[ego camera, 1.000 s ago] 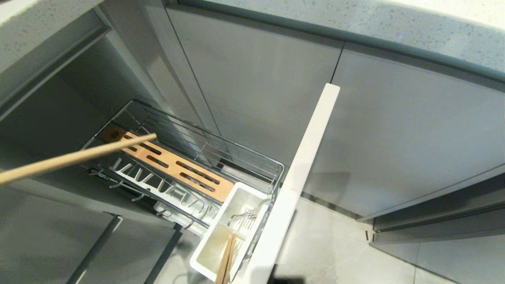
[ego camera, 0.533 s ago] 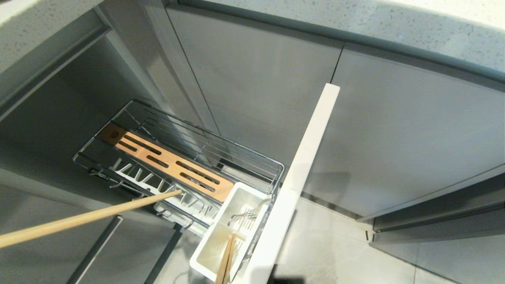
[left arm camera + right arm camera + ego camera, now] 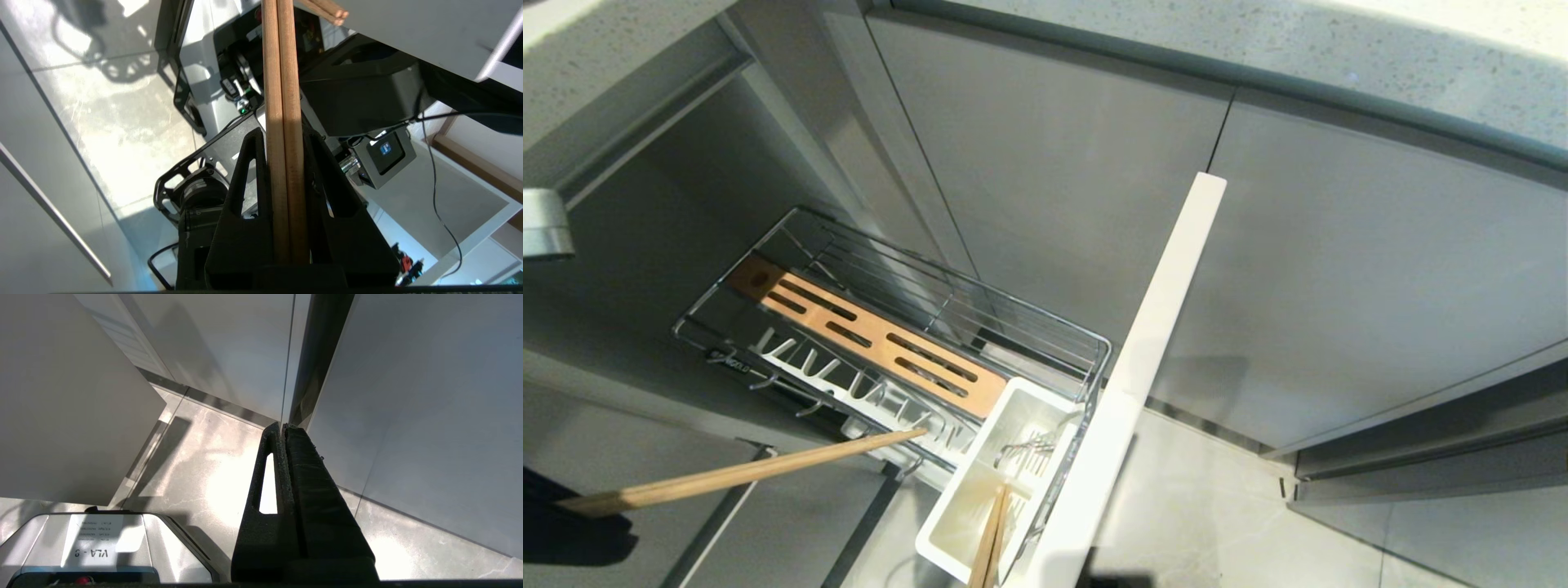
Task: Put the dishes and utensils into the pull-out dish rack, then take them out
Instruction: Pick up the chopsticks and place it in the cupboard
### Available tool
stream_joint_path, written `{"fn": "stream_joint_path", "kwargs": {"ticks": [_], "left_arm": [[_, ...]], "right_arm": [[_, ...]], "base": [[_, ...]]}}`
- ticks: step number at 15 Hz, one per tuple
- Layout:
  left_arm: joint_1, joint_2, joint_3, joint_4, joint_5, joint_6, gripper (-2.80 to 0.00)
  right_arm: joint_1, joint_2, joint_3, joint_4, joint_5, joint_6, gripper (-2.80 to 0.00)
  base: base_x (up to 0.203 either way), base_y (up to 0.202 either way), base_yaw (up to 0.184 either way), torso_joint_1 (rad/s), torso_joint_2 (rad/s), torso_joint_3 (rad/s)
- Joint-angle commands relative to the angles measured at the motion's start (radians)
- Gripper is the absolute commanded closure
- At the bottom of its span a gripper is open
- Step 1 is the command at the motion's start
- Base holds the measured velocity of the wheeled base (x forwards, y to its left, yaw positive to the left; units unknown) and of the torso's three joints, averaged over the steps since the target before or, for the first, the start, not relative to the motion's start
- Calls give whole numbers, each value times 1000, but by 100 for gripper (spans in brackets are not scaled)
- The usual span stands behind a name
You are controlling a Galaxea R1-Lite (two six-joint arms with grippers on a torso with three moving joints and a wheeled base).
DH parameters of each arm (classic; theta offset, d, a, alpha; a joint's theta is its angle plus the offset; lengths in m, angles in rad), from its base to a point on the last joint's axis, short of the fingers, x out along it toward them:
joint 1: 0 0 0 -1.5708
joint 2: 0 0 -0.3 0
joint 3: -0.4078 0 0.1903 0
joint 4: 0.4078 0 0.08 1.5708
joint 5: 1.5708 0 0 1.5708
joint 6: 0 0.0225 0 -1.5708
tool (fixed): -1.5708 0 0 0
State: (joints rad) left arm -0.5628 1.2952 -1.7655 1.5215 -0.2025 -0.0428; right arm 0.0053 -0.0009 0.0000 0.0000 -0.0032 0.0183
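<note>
Inside our white utensil tub (image 3: 980,498), one chopstick pair (image 3: 990,545), our left gripper (image 3: 286,141) pinching another pair (image 3: 743,472), right gripper (image 3: 282,430) pressed together.

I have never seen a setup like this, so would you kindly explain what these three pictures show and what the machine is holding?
This is a two-armed robot on wheels, working at a kitchen cabinet. The wide picture comes from a camera on its head, looking down at a pull-out dish rack of chrome wire with a wooden slotted board and a white utensil tub. One pair of chopsticks already stands in that tub.

The other two pictures come from cameras on the wrists, behind the fingers. The left gripper is shut on a second pair of chopsticks, which reaches in from the head view's left with its tip near the tub. The right gripper is shut and empty, parked over the floor.
</note>
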Motion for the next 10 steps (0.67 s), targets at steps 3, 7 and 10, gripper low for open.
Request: {"fn": "stream_joint_path", "kwargs": {"ticks": [3, 7, 10], "left_arm": [[-3, 92, -22, 9, 8, 0, 0], [-31, 155, -20, 9, 32, -8, 0], [-108, 183, -5, 9, 32, -43, 0]], "right_arm": [[1, 1, 2, 0, 0, 0, 0], [1, 1, 2, 0, 0, 0, 0], [1, 1, 2, 0, 0, 0, 0]], "base": [[0, 0, 0, 0, 0, 0], [0, 0, 0, 0, 0, 0], [0, 0, 0, 0, 0, 0]]}}
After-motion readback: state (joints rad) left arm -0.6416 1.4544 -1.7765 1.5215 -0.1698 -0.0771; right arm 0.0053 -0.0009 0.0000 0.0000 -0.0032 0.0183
